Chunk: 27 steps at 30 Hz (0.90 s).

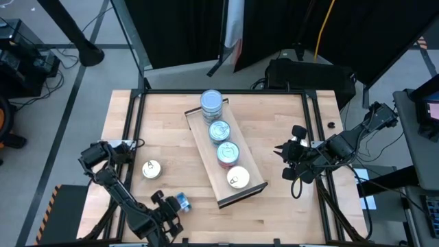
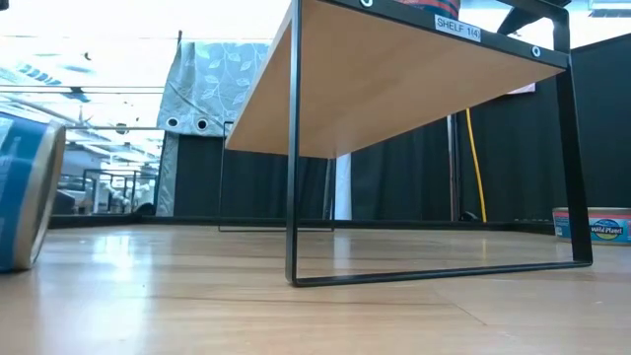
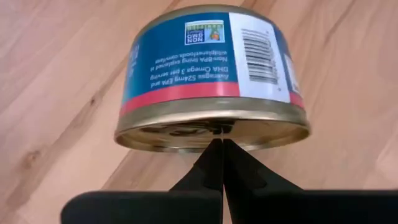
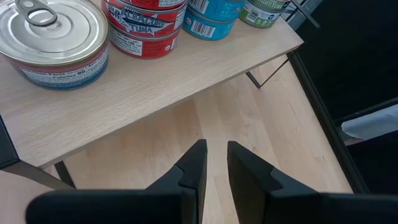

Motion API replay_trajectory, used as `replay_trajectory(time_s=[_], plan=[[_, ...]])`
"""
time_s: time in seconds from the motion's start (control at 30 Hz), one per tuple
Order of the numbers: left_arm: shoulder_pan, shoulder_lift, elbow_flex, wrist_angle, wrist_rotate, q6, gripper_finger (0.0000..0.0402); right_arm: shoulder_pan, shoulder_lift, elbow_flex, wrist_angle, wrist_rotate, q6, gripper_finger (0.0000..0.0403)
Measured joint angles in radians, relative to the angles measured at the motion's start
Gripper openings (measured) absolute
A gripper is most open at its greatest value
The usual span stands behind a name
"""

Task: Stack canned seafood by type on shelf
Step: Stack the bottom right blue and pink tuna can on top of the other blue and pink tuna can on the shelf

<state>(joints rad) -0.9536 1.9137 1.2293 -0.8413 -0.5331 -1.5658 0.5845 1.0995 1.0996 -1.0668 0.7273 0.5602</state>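
High view: the shelf [image 1: 206, 144] lies diagonally at table centre, carrying four can positions [image 1: 219, 130]. A loose cream-topped tin [image 1: 151, 169] sits left of it.

Low view: a blue can [image 2: 25, 192] stands tilted at the left edge.

Left wrist view: the left gripper [image 3: 219, 149], fingers closed together, touches that blue-labelled can's [image 3: 211, 74] rim without holding it.

Right wrist view: the right gripper [image 4: 216, 155], fingers slightly parted and holding nothing, hovers beside the shelf's [image 4: 155, 93] edge.

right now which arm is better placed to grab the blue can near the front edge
Left. Its gripper sits right beside the blue can, fingers shut and touching the can's rim. The right gripper is across the table, on the far side of the shelf.
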Motion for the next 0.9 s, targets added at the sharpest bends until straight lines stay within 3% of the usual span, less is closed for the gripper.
replay_trajectory(time_s=[0.17, 0.3, 0.47, 0.6, 0.73, 0.9], plan=[[-0.012, 0.0, 0.002, 0.0, 0.015, -0.026, 0.0001, 0.0, 0.0, 0.0, 0.0, 0.0, 0.0, 0.0054], [-0.022, -0.002, 0.067, -0.005, 0.096, -0.002, 0.0001, 0.0, 0.0, 0.0, 0.0, -0.014, -0.002, 0.0054], [-0.007, -0.035, 0.209, -0.04, 0.096, 0.183, 0.0001, 0.0, 0.0, 0.0, 0.0, -0.02, -0.021, 0.0054], [0.052, -0.056, 0.332, -0.178, 0.055, 0.344, 0.0009, 0.0, 0.0, 0.0, 0.003, -0.023, -0.022, 0.0054], [0.122, -0.056, 0.423, -0.317, 0.081, 0.54, 0.0062, 0.0, 0.0, 0.0, 0.046, -0.046, -0.024, 0.0054], [0.206, -0.057, 0.443, -0.5, 0.227, 0.714, 0.0186, 0.0, 0.0, 0.0, 0.088, -0.139, -0.026, 0.0054]])
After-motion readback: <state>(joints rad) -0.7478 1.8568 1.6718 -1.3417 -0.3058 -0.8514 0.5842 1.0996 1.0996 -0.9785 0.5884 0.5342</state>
